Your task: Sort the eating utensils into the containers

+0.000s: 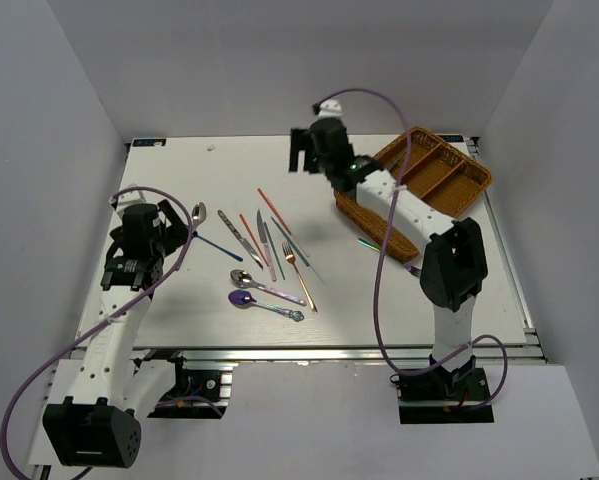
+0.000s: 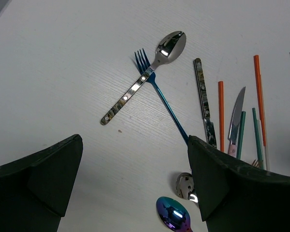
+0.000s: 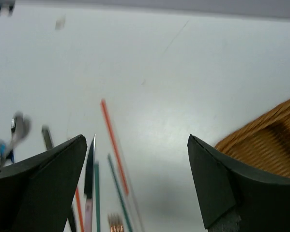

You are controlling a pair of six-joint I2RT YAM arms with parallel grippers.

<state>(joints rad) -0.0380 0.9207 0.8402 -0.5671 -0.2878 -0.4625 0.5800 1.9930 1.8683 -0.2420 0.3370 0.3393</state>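
Observation:
The eating utensils lie loose on the white table. A silver spoon crosses a blue fork. Right of them lie a dark-handled knife, orange chopsticks, green chopsticks, a copper fork, a second silver spoon and an iridescent purple spoon. The brown wicker tray, which has compartments, sits at the far right. My left gripper hangs open and empty near the fork. My right gripper is open and empty, left of the tray.
My right arm reaches across the near side of the tray. A thin green piece lies beside the tray's near corner. White walls close in the table on three sides. The right wrist view is blurred.

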